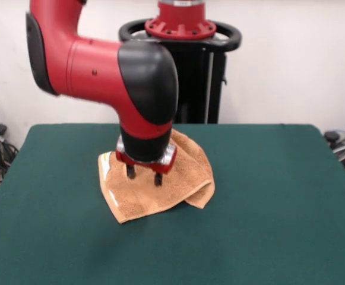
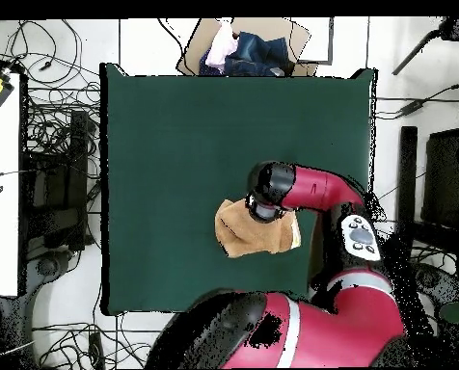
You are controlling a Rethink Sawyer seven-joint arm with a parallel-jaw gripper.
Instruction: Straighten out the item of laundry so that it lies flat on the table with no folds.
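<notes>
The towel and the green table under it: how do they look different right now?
The towel is orange-tan and small; the table is dark green and much larger. The towel lies rumpled, with a fold along one side; the table top is flat and smooth. The gripper stands over the towel, with its fingers apart. Both look like soft, matte fabric.

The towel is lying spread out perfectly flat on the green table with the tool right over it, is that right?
Not quite. The towel is not flat: the front view shows it bunched, with one side folded over on itself. The rest holds: it lies on the green table, and the tool is right over it, fingers apart.
</notes>
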